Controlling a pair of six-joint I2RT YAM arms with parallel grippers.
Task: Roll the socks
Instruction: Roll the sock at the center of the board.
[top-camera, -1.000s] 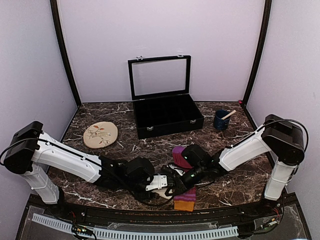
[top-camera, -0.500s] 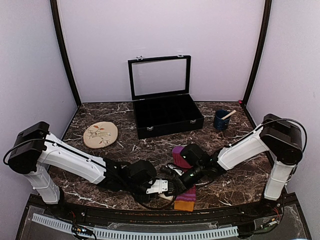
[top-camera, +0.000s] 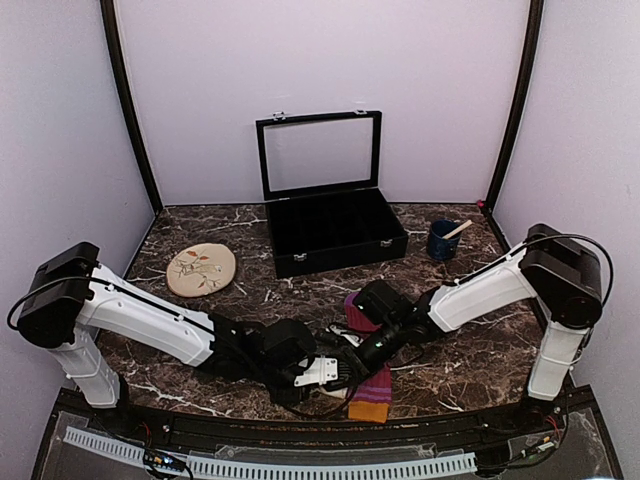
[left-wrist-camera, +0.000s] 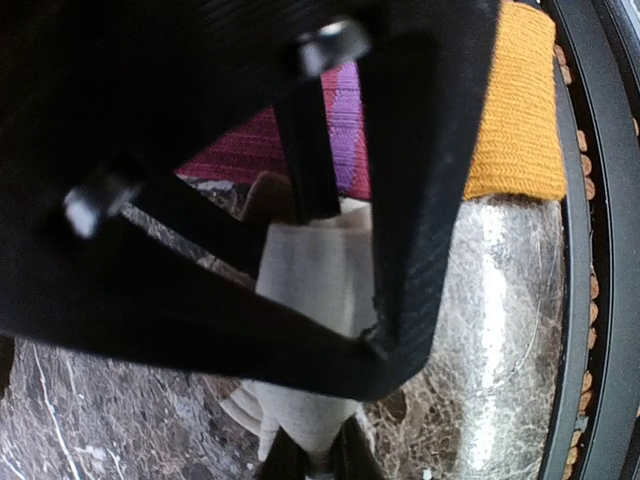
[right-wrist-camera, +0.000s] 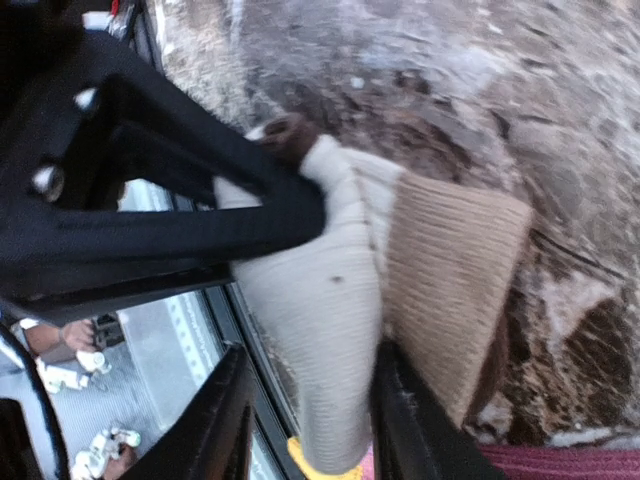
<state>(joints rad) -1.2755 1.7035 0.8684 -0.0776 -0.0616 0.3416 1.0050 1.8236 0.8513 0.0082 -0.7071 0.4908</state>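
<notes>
In the left wrist view the cream sock lies folded on the marble, and my left gripper is shut on its near end. In the right wrist view the same cream sock, with its brown band, sits between the fingers of my right gripper. Those jaws stand open, and the left finger is clear of the fabric. The magenta-purple sock lies flat under both grippers, its orange cuff at the table's front edge. From above, my left gripper and right gripper meet and hide the cream sock.
An open black case stands at the back centre. A round beige floral disc lies at the left and a blue cup with a stick in it at the back right. The table's black front rim runs just beside the orange cuff.
My left gripper has closed onto the cream sock. My right gripper, shut a second ago, has opened around it.
</notes>
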